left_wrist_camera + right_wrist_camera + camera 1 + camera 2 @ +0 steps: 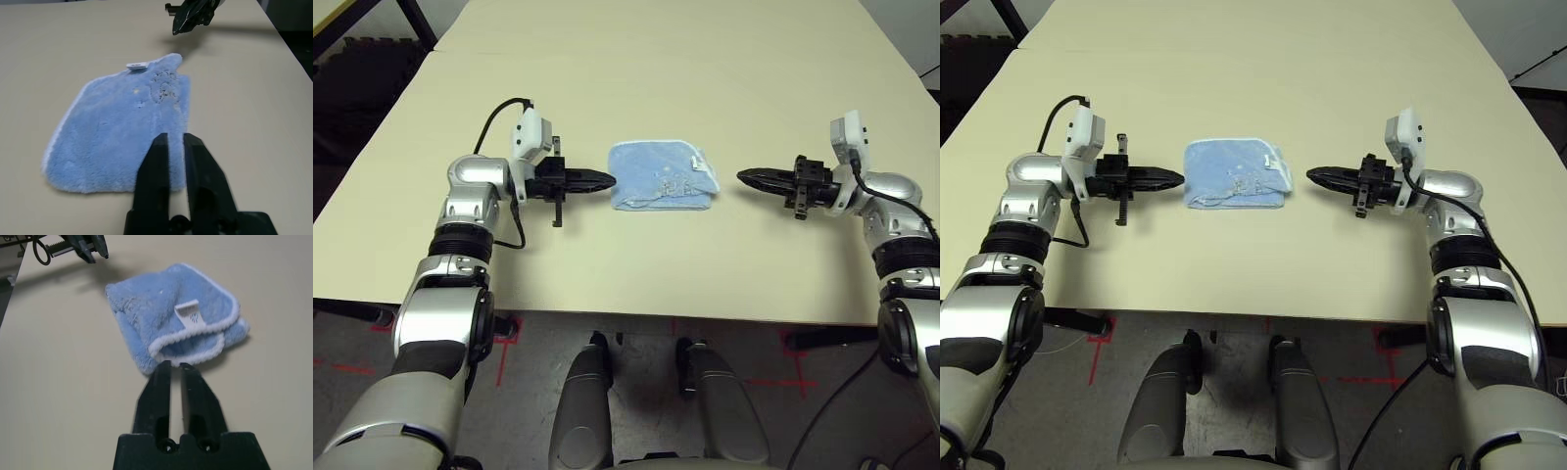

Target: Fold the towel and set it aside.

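Lying between the left tool (pixel 176 135) and right tool (pixel 175 364), both narrowly parted, is the folded towel (pixel 651 171).

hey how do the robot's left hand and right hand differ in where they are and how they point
The left hand points toward picture right; the right hand points toward picture left. The left hand's tips are beside the towel's left edge, while the right hand's stand off its right. Both are slightly open.
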